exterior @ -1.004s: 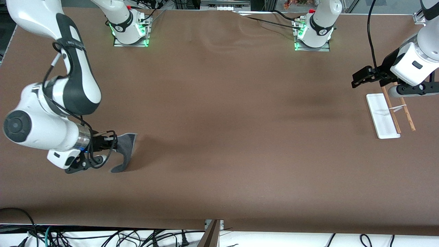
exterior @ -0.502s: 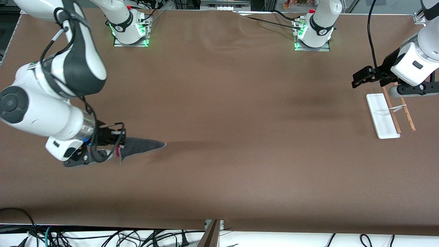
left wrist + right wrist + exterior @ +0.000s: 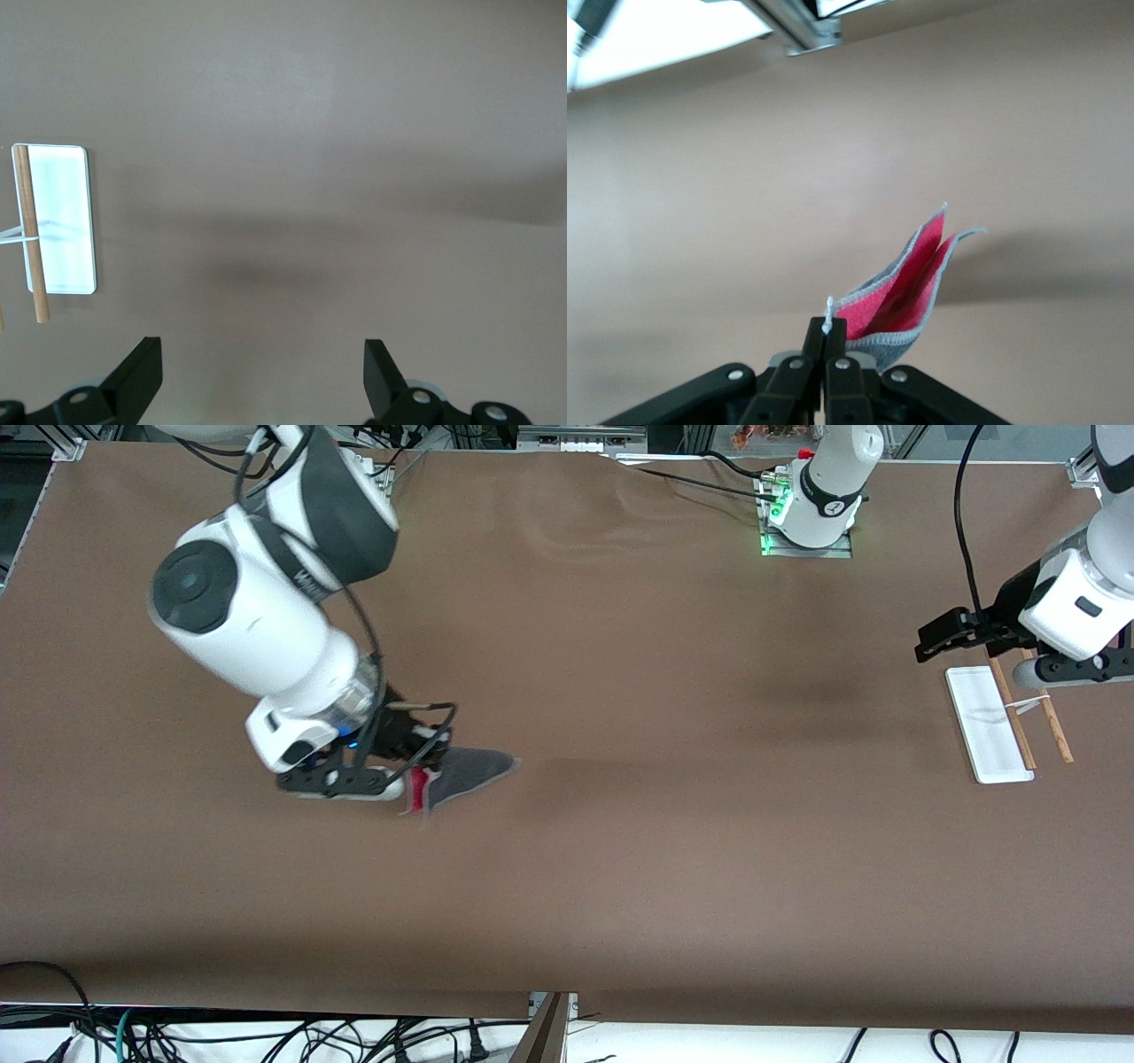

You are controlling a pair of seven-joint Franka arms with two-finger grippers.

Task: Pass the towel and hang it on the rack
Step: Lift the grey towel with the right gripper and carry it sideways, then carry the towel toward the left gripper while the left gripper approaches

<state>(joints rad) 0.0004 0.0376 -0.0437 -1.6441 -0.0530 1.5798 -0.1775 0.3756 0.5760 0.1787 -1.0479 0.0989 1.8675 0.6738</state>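
Two arms in glossy white shells with black joint bands. Round dark cap on right arm's elbow joint (image 3: 189, 584). Thin black cables looped along right forearm; a thicker black cable hanging by left arm. Black two-finger grippers: right gripper (image 3: 423, 772), left gripper (image 3: 924, 646). Green lights at left arm's base (image 3: 808, 531); red cap above.

We see the small white flat-based rack with two thin brown wooden rods (image 3: 1005, 722) partly hidden under the left gripper (image 3: 926, 644); its second rod is cut off in the left wrist view.
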